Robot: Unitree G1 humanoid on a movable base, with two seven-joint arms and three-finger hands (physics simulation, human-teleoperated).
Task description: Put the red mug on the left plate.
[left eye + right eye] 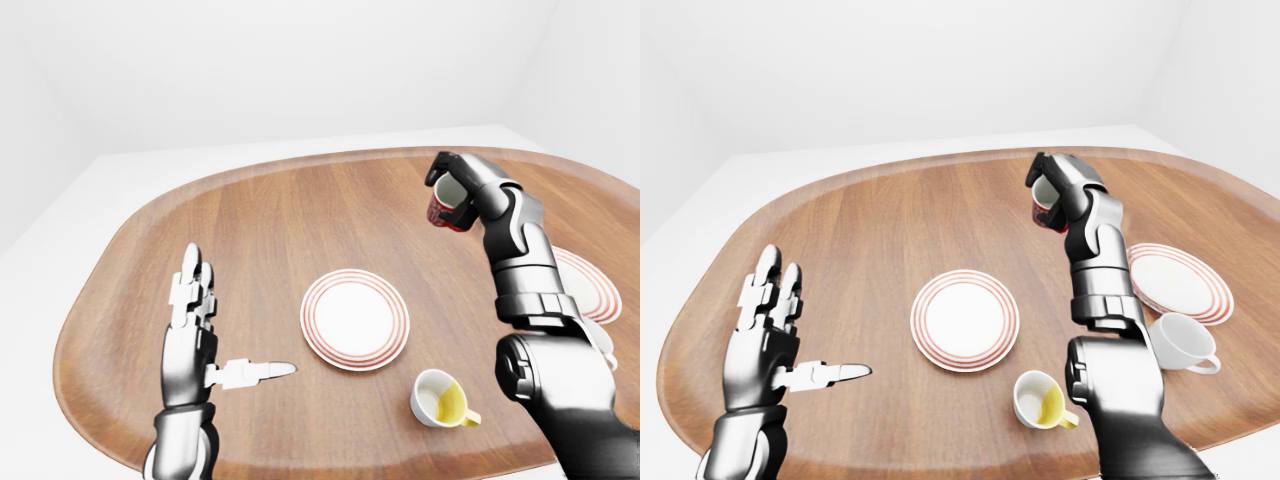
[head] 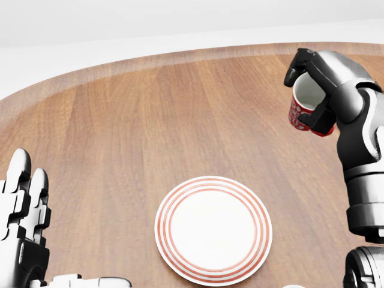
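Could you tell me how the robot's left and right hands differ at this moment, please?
The left three-finger hand is open, fingers spread, holding nothing above the wooden table. The right three-finger hand is closed round the red mug, raised higher and tilting it. Both are metallic silver and black.
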